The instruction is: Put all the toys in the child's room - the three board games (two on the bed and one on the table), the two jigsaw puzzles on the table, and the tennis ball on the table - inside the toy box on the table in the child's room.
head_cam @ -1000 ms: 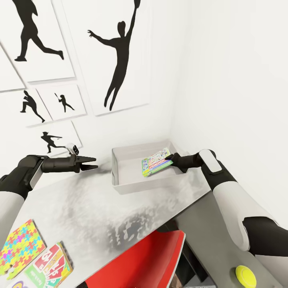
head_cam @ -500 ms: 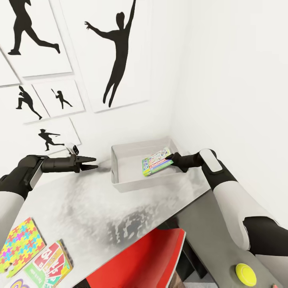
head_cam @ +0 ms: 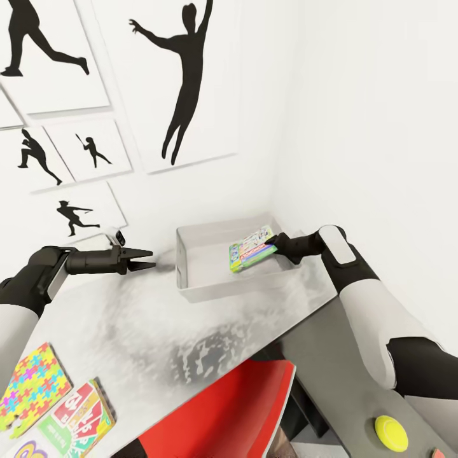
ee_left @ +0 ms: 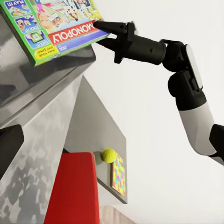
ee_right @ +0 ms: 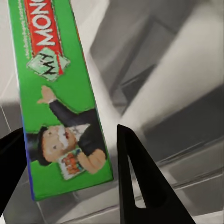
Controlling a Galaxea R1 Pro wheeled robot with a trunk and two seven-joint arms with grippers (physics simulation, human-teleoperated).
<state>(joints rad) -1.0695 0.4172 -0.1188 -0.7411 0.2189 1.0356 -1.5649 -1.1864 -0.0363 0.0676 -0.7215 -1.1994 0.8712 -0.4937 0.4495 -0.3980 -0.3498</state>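
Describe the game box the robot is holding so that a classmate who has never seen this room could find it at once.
Start at the grey toy box in the table's far corner. Over it, the right pincer pinches a tilted, green-edged Monopoly box. It alone hangs in the air; the jigsaw puzzle lies flat at the table's near end.

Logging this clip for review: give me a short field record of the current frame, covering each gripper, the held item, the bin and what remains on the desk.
right gripper: shut on the Monopoly box, gripping its edge
Monopoly box: tilted, held over the toy box, not yet released
left gripper: open, empty, hovering above the table beside the toy box
toy box: at the table's far corner by the walls
near edge of table: jigsaw puzzle box, Skip-Bo box
lower section: tennis ball beside a second jigsaw puzzle box
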